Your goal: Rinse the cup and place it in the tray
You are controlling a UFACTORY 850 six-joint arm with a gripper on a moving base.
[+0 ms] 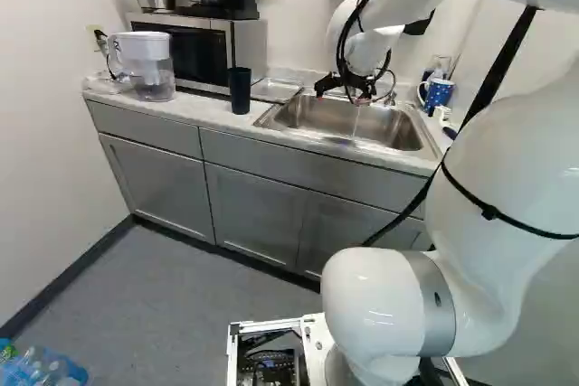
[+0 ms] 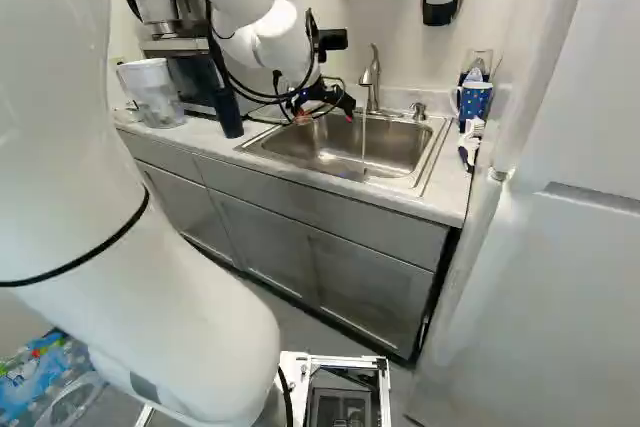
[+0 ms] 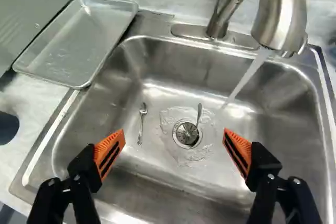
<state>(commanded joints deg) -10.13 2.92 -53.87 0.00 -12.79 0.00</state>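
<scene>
My gripper (image 2: 325, 118) hangs over the sink (image 1: 312, 136). In the wrist view the gripper (image 3: 174, 139) is open, its orange-padded fingers wide apart with only the sink basin beneath and nothing between them. A tall dark cup (image 1: 239, 90) stands upright on the counter, just beside the microwave; only part of this cup (image 3: 7, 128) shows in the wrist view, outside the sink and off to one side of the gripper. The shallow metal tray (image 3: 79, 40) lies at the sink's side edge, with no cup in it. Water runs from the faucet (image 3: 281, 11) into the basin.
Two small spoons, one of them a spoon (image 3: 142, 123), lie in the basin near the drain (image 3: 187, 134). A microwave (image 1: 201, 50) and a water pitcher (image 1: 149, 65) stand on the counter. Beyond the sink's other side are a blue dotted mug (image 2: 474, 100) and a glass.
</scene>
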